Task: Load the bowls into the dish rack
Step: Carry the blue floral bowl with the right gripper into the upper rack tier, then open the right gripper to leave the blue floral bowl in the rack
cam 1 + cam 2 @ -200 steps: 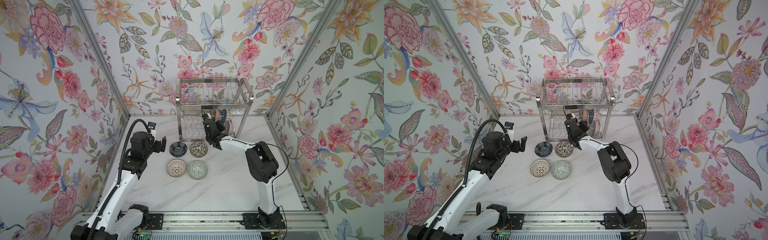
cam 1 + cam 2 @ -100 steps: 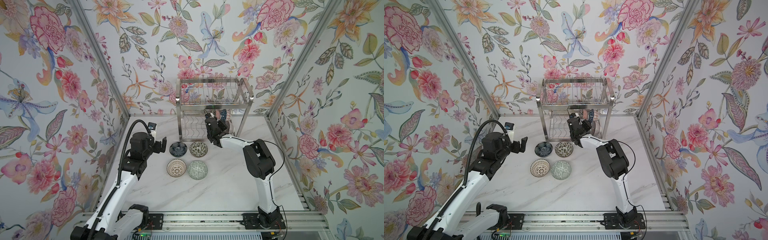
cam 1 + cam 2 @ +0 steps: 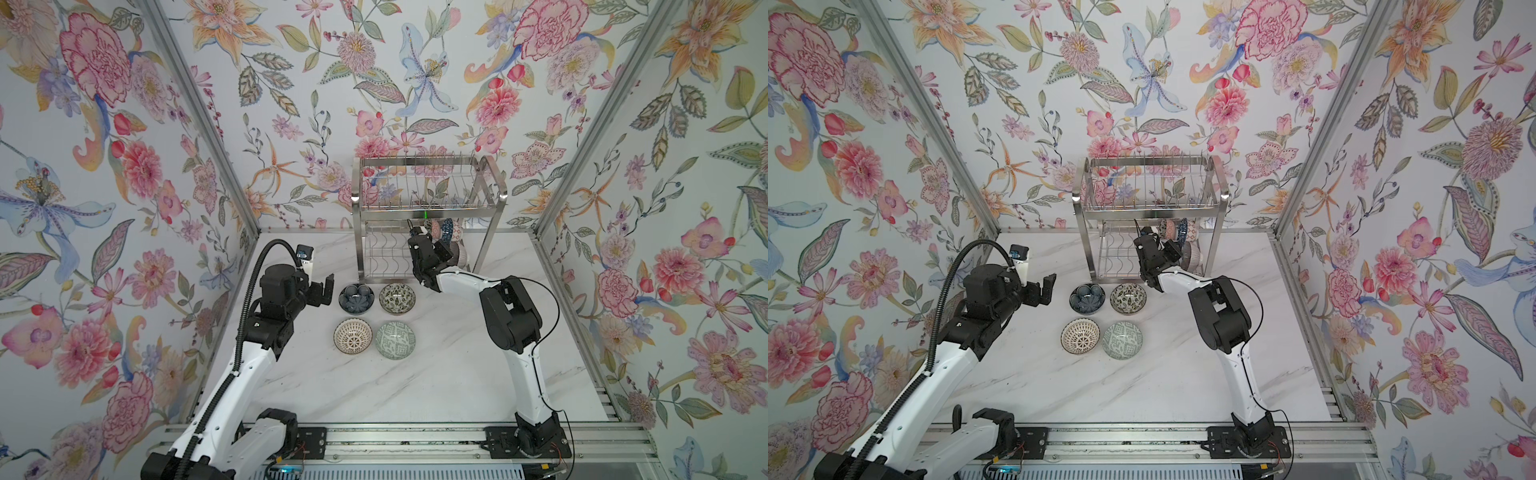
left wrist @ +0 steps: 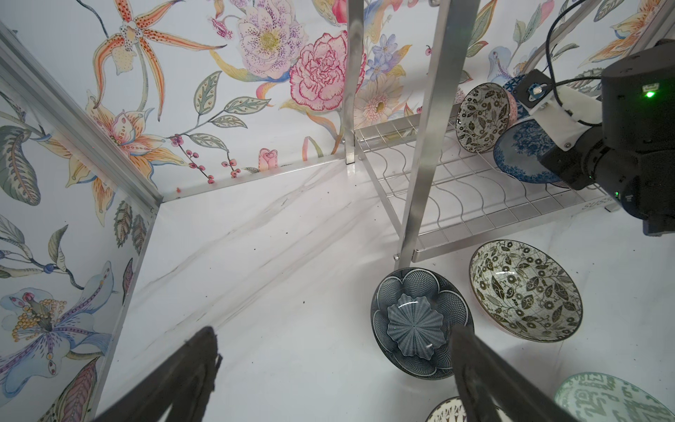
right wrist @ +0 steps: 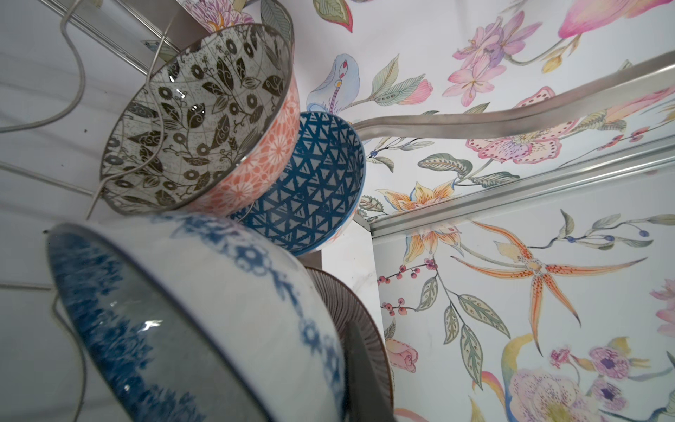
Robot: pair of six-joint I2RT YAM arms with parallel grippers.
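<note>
The right fingers [image 5: 365,383] are pinching the rim of the blue floral bowl [image 5: 219,292], tilted inside the dish rack [image 4: 429,146]; glazed ceramic, likely slick and chippable. The left fingers [image 4: 485,376] are hanging apart near the dark bowl [image 4: 420,321] on the counter [image 4: 274,255].

The dish rack [image 3: 390,206] is standing at the back of the table [image 3: 436,386]. Four loose bowls [image 3: 356,298] are sitting two by two just before it. Racked bowls [image 3: 446,229] are leaning at its lower tier's right end, the right gripper [image 3: 449,251] holding another bowl [image 4: 522,157] beside them.
</note>
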